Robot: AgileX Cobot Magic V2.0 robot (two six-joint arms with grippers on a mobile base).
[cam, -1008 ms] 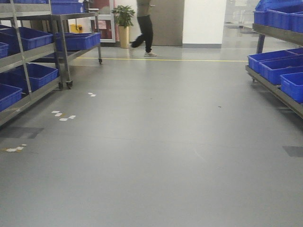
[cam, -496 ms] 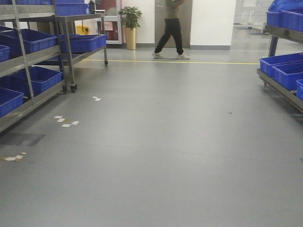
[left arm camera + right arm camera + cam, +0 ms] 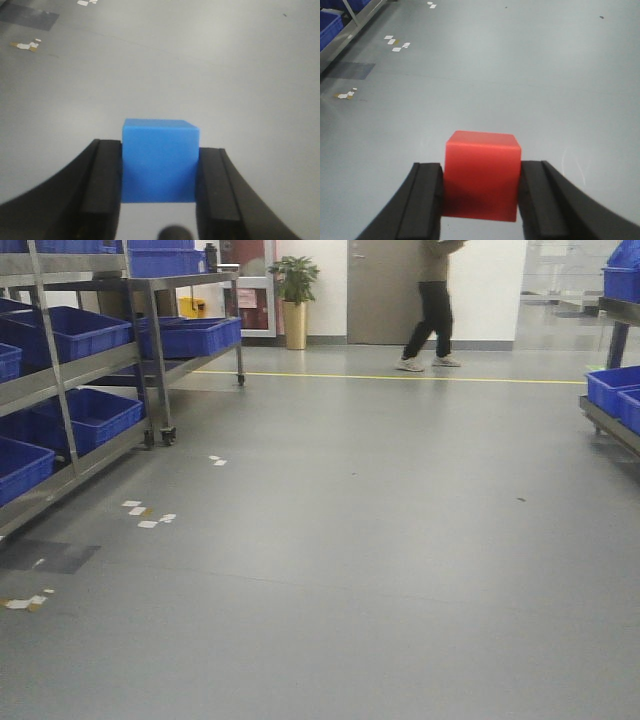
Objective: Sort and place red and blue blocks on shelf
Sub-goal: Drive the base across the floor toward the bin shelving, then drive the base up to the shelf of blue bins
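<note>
My left gripper [image 3: 160, 150] is shut on the mid-blue block [image 3: 160, 162], held between its black fingers [image 3: 102, 180] above the grey floor. My right gripper [image 3: 481, 169] is shut on the bright red block [image 3: 482, 177], also held above the floor. Neither gripper nor block shows in the front view. A tiered steel rack [image 3: 60, 375] with large blue bins [image 3: 85, 415] runs along the left of the front view. I cannot tell from here whether it has roller tracks or a front rail.
A wheeled steel rack [image 3: 160, 350] with blue bins stands behind the left rack. Another rack with bins [image 3: 612, 400] is at the right edge. A person [image 3: 432, 310] walks at the far end beyond a yellow floor line [image 3: 400, 377], near a potted plant [image 3: 296, 300]. Tape scraps [image 3: 145, 512] lie on the floor.
The front view has swung left and moved forward: the left racks fill more of the frame, the right rack slides out. The person has walked to the right. Both blocks stay gripped.
</note>
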